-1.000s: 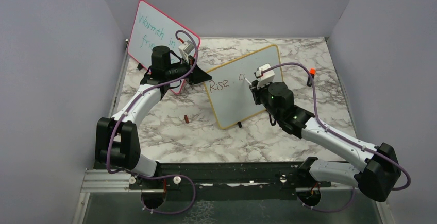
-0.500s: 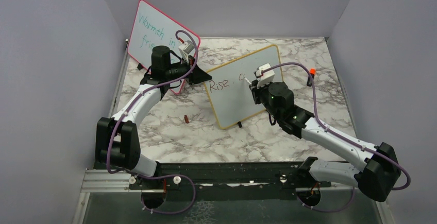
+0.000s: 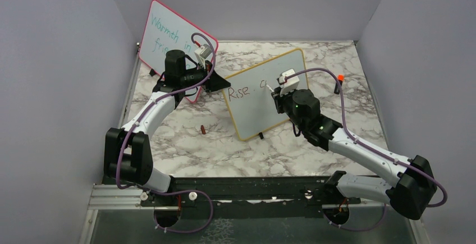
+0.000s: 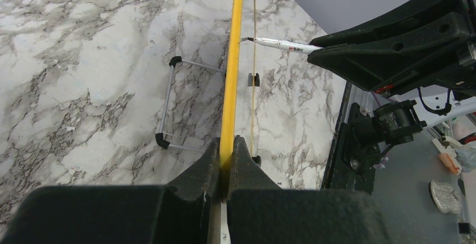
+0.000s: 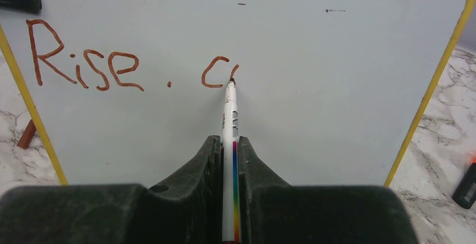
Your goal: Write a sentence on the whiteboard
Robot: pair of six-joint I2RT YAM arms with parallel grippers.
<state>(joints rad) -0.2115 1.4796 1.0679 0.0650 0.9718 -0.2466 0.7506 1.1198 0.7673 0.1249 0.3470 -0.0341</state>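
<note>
Clamped tight on the marker [image 5: 229, 109], the right gripper [image 5: 228, 143] aims it lengthwise straight ahead, tip seemingly touching the whiteboard [image 5: 314, 87] just right of the sentence [image 5: 90, 67]'s "c", with blank surface further rightward.

From above, no visible change — any shift of the marker [image 5: 228, 115] on the whiteboard [image 3: 252, 115] is too slight.

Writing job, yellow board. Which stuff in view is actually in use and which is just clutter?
In use:
- whiteboard
- sentence, only "Rise. c" so far
- marker, in right gripper
- left gripper, clamped on the board's edge

Lying about:
- pink-framed board
- small brown cap
- black-and-orange marker
</note>
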